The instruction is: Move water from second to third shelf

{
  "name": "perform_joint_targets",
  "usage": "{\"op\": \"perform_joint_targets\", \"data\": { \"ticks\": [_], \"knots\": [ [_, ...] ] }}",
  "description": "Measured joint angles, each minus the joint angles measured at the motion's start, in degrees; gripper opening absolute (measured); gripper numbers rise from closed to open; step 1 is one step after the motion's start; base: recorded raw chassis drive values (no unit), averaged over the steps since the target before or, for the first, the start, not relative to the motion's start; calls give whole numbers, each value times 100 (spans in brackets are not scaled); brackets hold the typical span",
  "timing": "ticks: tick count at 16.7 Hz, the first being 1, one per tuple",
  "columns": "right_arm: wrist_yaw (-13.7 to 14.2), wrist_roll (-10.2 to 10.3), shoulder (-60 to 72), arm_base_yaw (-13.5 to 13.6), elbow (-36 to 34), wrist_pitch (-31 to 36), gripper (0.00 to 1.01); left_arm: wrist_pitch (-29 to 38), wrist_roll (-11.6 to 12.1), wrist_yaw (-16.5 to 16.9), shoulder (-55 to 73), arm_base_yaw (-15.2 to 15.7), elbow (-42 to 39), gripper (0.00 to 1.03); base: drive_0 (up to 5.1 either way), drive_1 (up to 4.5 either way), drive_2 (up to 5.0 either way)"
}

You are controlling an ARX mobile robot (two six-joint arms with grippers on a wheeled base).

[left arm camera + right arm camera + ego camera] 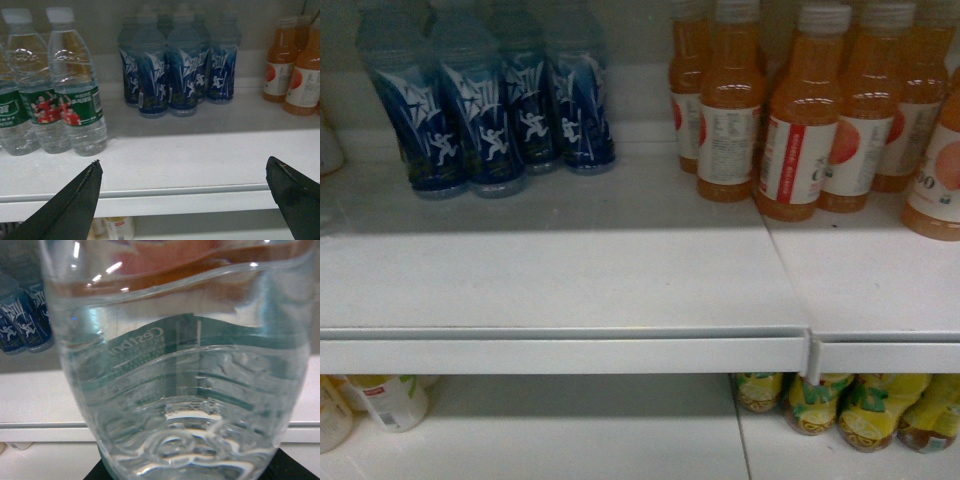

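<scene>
On the far left of the white shelf [165, 160], the left wrist view catches a few clear ribbed plastic water bottles with green labels showing red-shirted players [75, 82], standing upright close to the front edge, white caps on. The left pincer [187, 197] hangs just in front of that shelf's front lip with its two dark fingers [75, 202] spread wide apart, nothing between them.

Moving right along the same shelf, there's a tight cluster of blue-labelled bottles with white running figures [485, 110], set back toward the rear, with a bare stretch of shelf in front of them. Further right is a bunch of orange juice bottles with white-and-red labels [800, 120], reaching closer to the front edge, past the seam where two shelf panels meet.

One shelf down, a pale bottle with a white label [390, 400] sits at the left end and some yellow-green bottles [865, 410] at the right end.

The right wrist view is basically filled by one clear water bottle with a green label [175, 380], right up against the camera, shelf edge behind it. Dark fingertips show at the bottom on both sides of the bottle, so the right pincer is closed around it.
</scene>
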Motion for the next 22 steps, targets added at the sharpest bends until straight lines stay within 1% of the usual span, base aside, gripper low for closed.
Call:
{"op": "perform_joint_targets", "data": {
  "ticks": [22],
  "knots": [
    [-13,0,4,0,0,-4,39,-17,0,-15,0,0,0,98,-500,245,245]
  ]
}}
